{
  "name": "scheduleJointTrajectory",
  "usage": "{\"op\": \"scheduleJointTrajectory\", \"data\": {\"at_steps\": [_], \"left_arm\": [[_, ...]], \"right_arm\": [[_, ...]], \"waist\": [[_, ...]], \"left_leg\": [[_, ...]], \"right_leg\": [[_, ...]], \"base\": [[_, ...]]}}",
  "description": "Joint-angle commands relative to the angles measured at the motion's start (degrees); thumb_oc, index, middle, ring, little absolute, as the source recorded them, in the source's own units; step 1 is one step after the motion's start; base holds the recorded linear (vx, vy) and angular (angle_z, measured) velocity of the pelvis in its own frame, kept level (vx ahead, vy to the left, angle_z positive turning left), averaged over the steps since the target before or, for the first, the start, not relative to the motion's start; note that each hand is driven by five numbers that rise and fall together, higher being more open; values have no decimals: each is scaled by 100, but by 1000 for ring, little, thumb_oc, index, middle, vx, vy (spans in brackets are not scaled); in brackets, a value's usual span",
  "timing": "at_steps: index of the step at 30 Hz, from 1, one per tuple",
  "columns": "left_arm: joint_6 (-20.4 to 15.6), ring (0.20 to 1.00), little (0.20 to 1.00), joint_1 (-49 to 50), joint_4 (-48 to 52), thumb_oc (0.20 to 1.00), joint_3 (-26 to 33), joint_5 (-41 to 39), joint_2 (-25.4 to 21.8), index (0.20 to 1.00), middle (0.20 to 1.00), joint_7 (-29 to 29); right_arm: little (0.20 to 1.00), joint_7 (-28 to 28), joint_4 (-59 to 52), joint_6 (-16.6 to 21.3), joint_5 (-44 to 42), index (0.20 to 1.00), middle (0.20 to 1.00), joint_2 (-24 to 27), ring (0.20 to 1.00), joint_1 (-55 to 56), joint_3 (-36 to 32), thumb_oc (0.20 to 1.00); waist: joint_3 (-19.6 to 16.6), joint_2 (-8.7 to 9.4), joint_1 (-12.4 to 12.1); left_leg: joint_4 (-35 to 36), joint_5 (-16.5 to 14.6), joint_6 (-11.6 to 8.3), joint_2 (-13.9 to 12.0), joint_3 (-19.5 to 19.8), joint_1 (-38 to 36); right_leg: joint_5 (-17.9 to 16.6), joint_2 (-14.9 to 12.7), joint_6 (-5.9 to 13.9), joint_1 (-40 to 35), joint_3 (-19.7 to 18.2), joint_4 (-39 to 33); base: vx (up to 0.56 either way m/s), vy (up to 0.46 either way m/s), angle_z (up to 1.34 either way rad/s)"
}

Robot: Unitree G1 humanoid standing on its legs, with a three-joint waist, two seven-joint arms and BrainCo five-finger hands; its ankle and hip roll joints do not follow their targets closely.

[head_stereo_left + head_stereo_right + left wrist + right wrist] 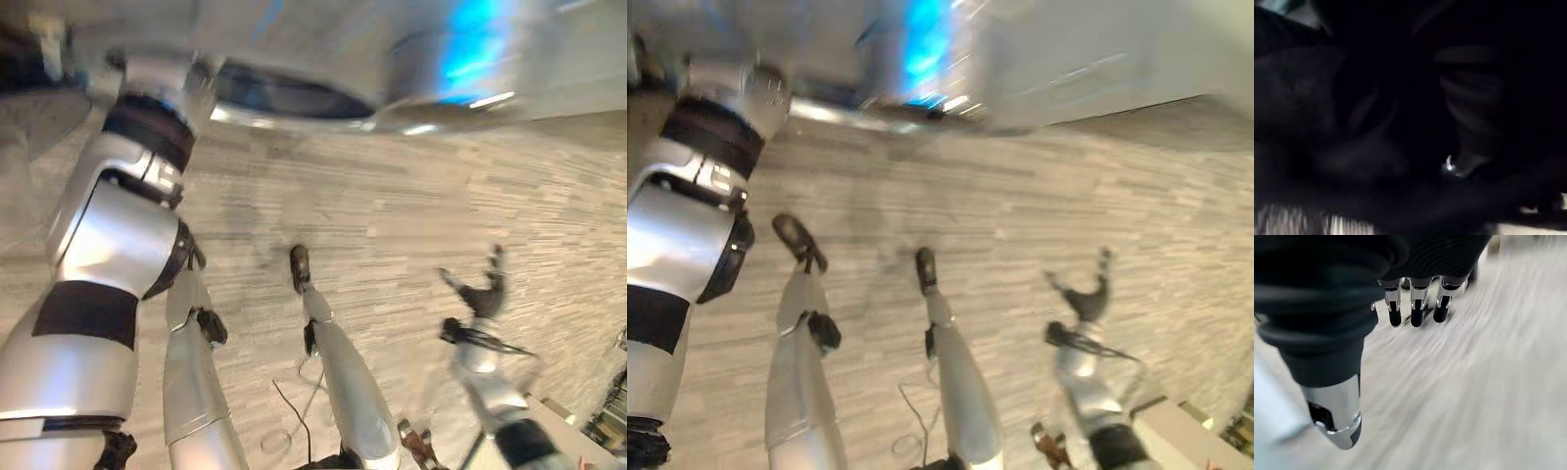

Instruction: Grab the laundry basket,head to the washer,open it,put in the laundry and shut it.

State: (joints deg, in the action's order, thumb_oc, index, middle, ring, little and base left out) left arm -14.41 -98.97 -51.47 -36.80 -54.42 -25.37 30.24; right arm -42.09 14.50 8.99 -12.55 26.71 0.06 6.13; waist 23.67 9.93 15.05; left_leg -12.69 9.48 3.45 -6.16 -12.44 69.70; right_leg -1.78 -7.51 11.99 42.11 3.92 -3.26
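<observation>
While the left arm reaches up into the washer [294, 93], the right hand [482, 294] hangs free over the floor [392, 215].
Washer's round opening lies ahead, at the floor's far edge, nearer the left arm; left hand [1469, 112] in darkness, state unclear. Right hand open, empty. Basket, laundry unseen.
</observation>
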Motion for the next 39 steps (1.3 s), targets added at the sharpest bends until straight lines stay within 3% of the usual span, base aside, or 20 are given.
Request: {"op": "scheduleJointTrajectory", "data": {"at_steps": [1, 2, 4, 7, 8, 9, 10, 11, 12, 14, 15, 18, 22, 26, 28, 29, 32, 34, 35, 39], "left_arm": [[-589, 1000, 1000, -838, 630, 1000, 233, 374, 259, 1000, 1000, -83], [174, 1000, 1000, -984, 34, 1000, -283, 1340, 280, 1000, 1000, -300], [297, 1000, 1000, -1001, 132, 1000, -472, 1854, 200, 1000, 1000, -282], [1148, 1000, 1000, -1110, -379, 1000, -1316, 4142, 179, 1000, 1000, -442], [1472, 1000, 1000, -1388, -568, 1000, -1931, 5698, 267, 1000, 1000, -321], [1478, 1000, 1000, -1401, -569, 1000, -1941, 5718, 271, 1000, 1000, -320], [1563, 1000, 1000, -1446, -365, 1000, -2170, 6389, 218, 1000, 1000, -257], [1742, 1000, 1000, -1498, -87, 1000, -2494, 7307, 127, 1000, 1000, -217], [1930, 1000, 1000, -1609, 224, 1000, -3162, 8865, -24, 1000, 1000, -196], [1942, 1000, 1000, -1609, 243, 1000, -3166, 8896, -38, 1000, 1000, -210], [1933, 1000, 1000, -1595, 621, 1000, -3843, 10264, -285, 1000, 1000, -501], [1818, 1000, 1000, -1664, 1051, 1000, -4181, 10874, -682, 1000, 1000, -632], [1882, 1000, 1000, -1508, 1268, 1000, -4159, 11104, -988, 1000, 1000, -632], [2042, 1000, 1000, -805, 1832, 1000, -3350, 11085, -1449, 1000, 1000, -476], [1998, 1000, 1000, -102, 2338, 1000, -2656, 10867, -1722, 1000, 1000, -452], [1601, 1000, 1000, 1613, 3470, 1000, -1150, 9972, -2163, 1000, 1000, -424], [1233, 1000, 1000, 3346, 4203, 1000, -68, 9091, -2151, 1000, 1000, -593], [1011, 1000, 1000, 4708, 4494, 1000, 650, 8170, -1784, 1000, 1000, -751], [722, 1000, 1000, 5945, 4588, 1000, 1051, 7220, -1331, 1000, 1000, -867], [484, 1000, 1000, 8025, 4712, 1000, 1450, 5719, -934, 1000, 1000, -1278]], "right_arm": [[1000, 176, 3, -119, 46, 1000, 1000, 24, 1000, 321, -462, 1000], [1000, 292, 20, -41, -96, 1000, 1000, 143, 1000, 329, -485, 1000], [1000, 366, -136, 18, -134, 1000, 1000, 197, 1000, 439, -563, 1000], [1000, 635, -33, 147, -248, 1000, 1000, 280, 1000, 340, -471, 1000], [1000, 760, 73, 314, -354, 1000, 1000, 298, 1000, 153, -322, 1000], [1000, 761, 97, 329, -356, 1000, 1000, 285, 1000, 125, -315, 1000], [1000, 807, 61, 405, -366, 1000, 1000, 319, 1000, 108, -286, 1000], [1000, 850, 101, 494, -341, 1000, 1000, 347, 1000, 40, -197, 1000], [1000, 879, 162, 732, -261, 1000, 1000, 436, 1000, -54, -63, 1000], [1000, 876, 184, 746, -260, 1000, 1000, 423, 1000, -81, -46, 1000], [1000, 882, 235, 897, -206, 1000, 1000, 537, 1000, -88, 9, 1000], [1000, 925, 148, 866, -90, 1000, 1000, 665, 1000, 108, -57, 1000], [1000, 980, 118, 798, 64, 1000, 1000, 708, 1000, 308, -110, 1000], [1000, 972, 196, 780, 260, 1000, 1000, 538, 1000, 496, -63, 1000], [1000, 932, 342, 729, 352, 1000, 1000, 342, 1000, 498, 28, 1000], [1000, 939, 566, 553, 377, 1000, 1000, -47, 1000, 491, 108, 1000], [1000, 1018, 675, 407, 424, 1000, 1000, -180, 1000, 565, 165, 1000], [1000, 1126, 794, 274, 389, 1000, 1000, -312, 1000, 600, 179, 1000], [1000, 1193, 1005, 169, 332, 1000, 1000, -420, 1000, 585, 161, 1000], [1000, 1343, 1521, -4, 149, 1000, 1000, -514, 1000, 485, 136, 1000]], "waist": [[-592, -131, -92], [-598, -211, -221], [-558, -216, -274], [-488, -280, -460], [-460, -292, -508], [-451, -281, -508], [-439, -288, -539], [-418, -276, -550], [-398, -291, -573], [-396, -281, -565], [-339, -332, -571], [-308, -411, -552], [-282, -483, -564], [-249, -562, -655], [-201, -598, -747], [-89, -596, -889], [-57, -665, -975], [-43, -710, -1053], [-51, -757, -1128], [-133, -894, -1268]], "left_leg": [[-362, -1362, -228, 254, -80, -337], [-320, -1324, -247, 294, -93, -378], [-310, -1284, -258, 297, -103, -401], [-403, -1264, -276, 271, -101, -391], [-435, -1268, -296, 248, -37, -377], [-427, -1245, -297, 244, -36, -371], [-413, -1238, -307, 234, -7, -365], [-421, -1235, -318, 211, 53, -335], [-408, -1252, -331, 194, 144, -319], [-399, -1228, -330, 191, 145, -309], [-377, -1216, -316, 172, 239, -332], [-392, -1212, -286, 134, 280, -403], [-396, -1187, -287, 91, 262, -482], [-406, -1127, -313, 76, 248, -591], [-372, -1077, -334, 91, 232, -714], [-358, -972, -433, 103, 200, -979], [-258, -783, -511, 83, 200, -1227], [-168, -636, -572, 79, 187, -1467], [-44, -474, -656, 82, 177, -1772], [294, -113, -791, 45, 183, -2577]], "right_leg": [[293, 133, -314, -1322, 47, 284], [367, 96, -341, -1402, 62, 288], [408, 83, -367, -1428, 87, 313], [616, 83, -452, -1459, 205, 395], [790, 109, -532, -1419, 247, 458], [788, 113, -537, -1407, 249, 463], [836, 123, -559, -1386, 270, 479], [900, 137, -590, -1348, 297, 538], [1002, 170, -641, -1233, 305, 647], [1000, 174, -644, -1217, 307, 655], [1100, 234, -697, -1030, 300, 857], [1234, 315, -766, -818, 276, 1116], [1348, 370, -834, -719, 270, 1250], [1461, 419, -912, -742, 295, 1335], [1548, 467, -980, -771, 320, 1397], [1688, 540, -1115, -910, 380, 1482], [1757, 593, -1217, -1041, 471, 1567], [1804, 635, -1278, -1129, 533, 1679], [1888, 679, -1360, -1330, 605, 1707], [1935, 756, -1476, -2053, 877, 1622]], "base": [[44, -16, 33], [26, -9, 34], [6, -6, 34], [-11, -31, 14], [-15, -57, 5], [-10, -55, 6], [-15, -35, 7], [-21, -58, 10], [-22, -46, 10], [-23, -20, 9], [-37, -3, 8], [-21, 9, 3], [-9, -2, -1], [-31, -12, -6], [-59, -39, -8], [-100, -62, -3], [-66, -64, 5], [-68, -59, 14], [-93, -77, 22], [-73, -70, 44]]}}
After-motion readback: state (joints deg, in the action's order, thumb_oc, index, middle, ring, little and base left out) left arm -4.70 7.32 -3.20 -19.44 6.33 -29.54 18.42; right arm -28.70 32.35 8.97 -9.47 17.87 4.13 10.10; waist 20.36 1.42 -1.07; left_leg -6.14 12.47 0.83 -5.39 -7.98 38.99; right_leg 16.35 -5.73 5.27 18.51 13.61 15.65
